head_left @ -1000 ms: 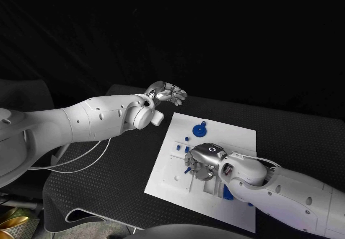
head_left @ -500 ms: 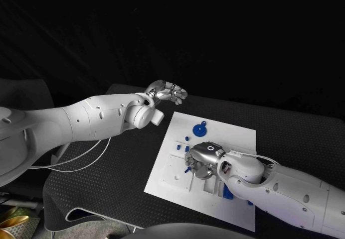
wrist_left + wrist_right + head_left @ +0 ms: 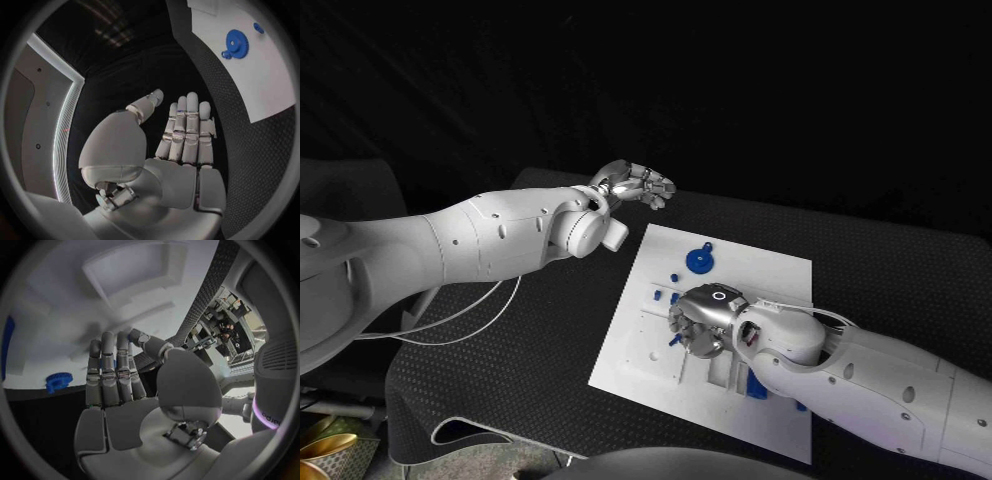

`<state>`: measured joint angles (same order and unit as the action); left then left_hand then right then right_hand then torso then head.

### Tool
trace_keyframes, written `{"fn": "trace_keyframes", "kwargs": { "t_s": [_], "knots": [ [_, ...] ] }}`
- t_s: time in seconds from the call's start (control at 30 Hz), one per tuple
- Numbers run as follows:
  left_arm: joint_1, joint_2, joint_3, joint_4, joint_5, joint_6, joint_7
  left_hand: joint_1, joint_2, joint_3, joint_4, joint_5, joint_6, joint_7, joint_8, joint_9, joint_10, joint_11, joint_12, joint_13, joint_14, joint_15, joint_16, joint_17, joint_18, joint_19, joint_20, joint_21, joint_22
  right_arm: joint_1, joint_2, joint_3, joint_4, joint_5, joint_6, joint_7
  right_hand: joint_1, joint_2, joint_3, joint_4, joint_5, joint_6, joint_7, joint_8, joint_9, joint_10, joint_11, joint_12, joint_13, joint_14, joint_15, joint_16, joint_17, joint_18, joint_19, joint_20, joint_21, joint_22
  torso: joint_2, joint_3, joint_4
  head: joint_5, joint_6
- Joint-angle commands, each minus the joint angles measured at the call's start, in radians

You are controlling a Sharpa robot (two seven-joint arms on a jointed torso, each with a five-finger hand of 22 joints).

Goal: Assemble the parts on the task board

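Right hand (image 3: 700, 322) has stayed in place since earlier frame; fingers straight, side by side, nothing held, over task board (image 3: 762, 270) by small blue parts (image 3: 664, 295). Left hand (image 3: 635, 186) unchanged, flat, empty, off board above black table (image 3: 516, 350). Blue gear (image 3: 700, 262) lies on board's far part, away from both hands.

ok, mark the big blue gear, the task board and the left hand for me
big blue gear (image 3: 700, 263), head view, centre of its disc
task board (image 3: 769, 267), head view, bare far right corner area
left hand (image 3: 185, 131), left wrist view, middle of its straight fingers
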<state>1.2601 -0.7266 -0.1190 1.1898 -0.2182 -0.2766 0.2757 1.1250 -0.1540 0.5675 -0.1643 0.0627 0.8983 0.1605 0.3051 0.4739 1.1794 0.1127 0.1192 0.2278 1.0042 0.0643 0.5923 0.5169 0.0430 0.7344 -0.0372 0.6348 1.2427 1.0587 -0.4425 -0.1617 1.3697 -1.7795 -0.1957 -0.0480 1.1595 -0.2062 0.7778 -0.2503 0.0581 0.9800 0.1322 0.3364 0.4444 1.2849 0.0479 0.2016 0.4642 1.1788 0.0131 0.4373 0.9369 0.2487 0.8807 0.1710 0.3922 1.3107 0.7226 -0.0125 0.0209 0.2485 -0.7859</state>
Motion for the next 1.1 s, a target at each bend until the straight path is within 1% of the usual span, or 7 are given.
{"fn": "trace_keyframes", "kwargs": {
  "t_s": [0.03, 0.2, 0.33, 0.57, 0.63, 0.8, 1.1],
  "knots": [
    [0.004, 0.002, 0.001, 0.003, 0.005, 0.008, 0.004, 0.003, -0.009, 0.001, 0.007, 0.000, -0.009, 0.001, 0.003, -0.001, 0.003, 0.001, -0.004, -0.002, 0.008, -0.002, -0.007, 0.002, 0.006, 0.004, 0.000, -0.007, 0.001, -0.005, 0.002, -0.004, -0.004, -0.012, 0.057, -0.003, -0.008, 0.003, -0.003, -0.002, -0.007, 0.010, -0.002, 0.001, 0.002, -0.008, 0.000, 0.006, 0.004, -0.001, -0.002, 0.003, 0.003, 0.013, -0.001, -0.002, 0.007, 0.021, 0.000, -0.0004, 0.0002, -0.001, -0.001],
    [0.004, 0.003, 0.001, 0.003, 0.005, 0.009, 0.004, 0.004, -0.009, 0.002, 0.007, 0.000, -0.009, 0.001, 0.004, -0.001, 0.003, 0.001, -0.004, -0.002, 0.008, -0.002, -0.008, 0.003, 0.006, 0.004, 0.000, -0.007, 0.001, -0.005, 0.005, -0.005, -0.006, -0.016, 0.073, -0.001, -0.012, 0.013, -0.003, 0.000, -0.007, 0.017, -0.005, 0.005, 0.004, -0.009, -0.001, 0.007, 0.015, -0.001, -0.002, 0.003, 0.010, 0.013, -0.002, -0.002, 0.010, 0.021, 0.000, -0.0010, 0.0020, -0.004, -0.004],
    [0.004, 0.003, 0.001, 0.003, 0.005, 0.010, 0.004, 0.005, -0.009, 0.002, 0.006, 0.000, -0.009, 0.001, 0.004, -0.002, 0.003, 0.001, -0.004, -0.002, 0.008, -0.002, -0.008, 0.003, 0.006, 0.004, 0.000, -0.007, 0.002, -0.005, 0.006, -0.005, -0.006, -0.023, 0.077, 0.001, -0.012, 0.025, 0.001, 0.001, -0.008, 0.030, -0.011, 0.012, 0.009, -0.007, -0.003, 0.009, 0.026, 0.002, -0.004, 0.004, 0.017, 0.013, -0.001, -0.003, 0.014, 0.021, 0.000, -0.0009, 0.0014, -0.003, -0.005],
    [0.005, 0.003, 0.001, 0.003, 0.005, 0.010, 0.004, 0.005, -0.009, 0.002, 0.006, 0.000, -0.009, 0.001, 0.004, -0.002, 0.003, 0.001, -0.004, -0.002, 0.008, -0.002, -0.009, 0.004, 0.006, 0.005, 0.000, -0.007, 0.002, -0.006, 0.007, -0.005, -0.007, -0.035, 0.077, 0.000, -0.018, 0.042, 0.016, 0.008, -0.010, 0.057, -0.024, 0.033, 0.027, 0.019, -0.018, 0.030, 0.062, 0.028, -0.019, 0.025, 0.050, 0.013, 0.024, -0.015, 0.039, 0.022, 0.000, -0.0006, 0.0009, -0.001, -0.007],
    [0.005, 0.003, 0.001, 0.003, 0.005, 0.010, 0.004, 0.006, -0.009, 0.002, 0.006, 0.000, -0.009, 0.001, 0.004, -0.002, 0.004, 0.001, -0.004, -0.003, 0.008, -0.002, -0.009, 0.004, 0.006, 0.005, 0.000, -0.008, 0.002, -0.006, 0.007, -0.005, -0.007, -0.039, 0.075, -0.001, -0.021, 0.043, 0.019, 0.007, -0.010, 0.059, -0.026, 0.036, 0.032, 0.021, -0.020, 0.032, 0.072, 0.030, -0.021, 0.028, 0.060, 0.013, 0.027, -0.018, 0.044, 0.021, 0.000, -0.0005, 0.0006, -0.001, -0.007],
    [0.005, 0.003, 0.001, 0.003, 0.005, 0.012, 0.001, 0.006, -0.009, 0.002, 0.006, 0.000, -0.009, 0.001, 0.004, -0.002, 0.004, 0.001, -0.004, -0.003, 0.008, -0.002, -0.009, 0.005, 0.006, 0.005, 0.000, -0.008, 0.002, -0.006, 0.006, -0.006, -0.006, -0.047, 0.048, -0.010, -0.026, 0.045, 0.023, 0.005, -0.010, 0.067, -0.030, 0.042, 0.041, 0.028, -0.025, 0.039, 0.091, 0.038, -0.027, 0.034, 0.076, 0.013, 0.035, -0.023, 0.056, 0.021, 0.000, 0.0001, 0.0006, -0.002, -0.007],
    [0.005, 0.002, 0.000, 0.005, 0.005, 0.016, 0.000, 0.006, -0.009, 0.002, 0.006, 0.000, -0.009, 0.001, 0.004, -0.002, 0.004, 0.001, -0.004, -0.003, 0.008, -0.001, -0.010, 0.005, 0.006, 0.004, 0.001, -0.008, 0.003, -0.006, -0.001, -0.005, 0.004, -0.036, -0.026, -0.019, -0.029, 0.043, 0.035, 0.005, -0.010, 0.076, -0.035, 0.049, 0.052, 0.037, -0.031, 0.044, 0.112, 0.050, -0.033, 0.037, 0.091, 0.013, 0.046, -0.029, 0.070, 0.020, 0.000, 0.0005, 0.0009, -0.002, -0.006]
  ]
}}
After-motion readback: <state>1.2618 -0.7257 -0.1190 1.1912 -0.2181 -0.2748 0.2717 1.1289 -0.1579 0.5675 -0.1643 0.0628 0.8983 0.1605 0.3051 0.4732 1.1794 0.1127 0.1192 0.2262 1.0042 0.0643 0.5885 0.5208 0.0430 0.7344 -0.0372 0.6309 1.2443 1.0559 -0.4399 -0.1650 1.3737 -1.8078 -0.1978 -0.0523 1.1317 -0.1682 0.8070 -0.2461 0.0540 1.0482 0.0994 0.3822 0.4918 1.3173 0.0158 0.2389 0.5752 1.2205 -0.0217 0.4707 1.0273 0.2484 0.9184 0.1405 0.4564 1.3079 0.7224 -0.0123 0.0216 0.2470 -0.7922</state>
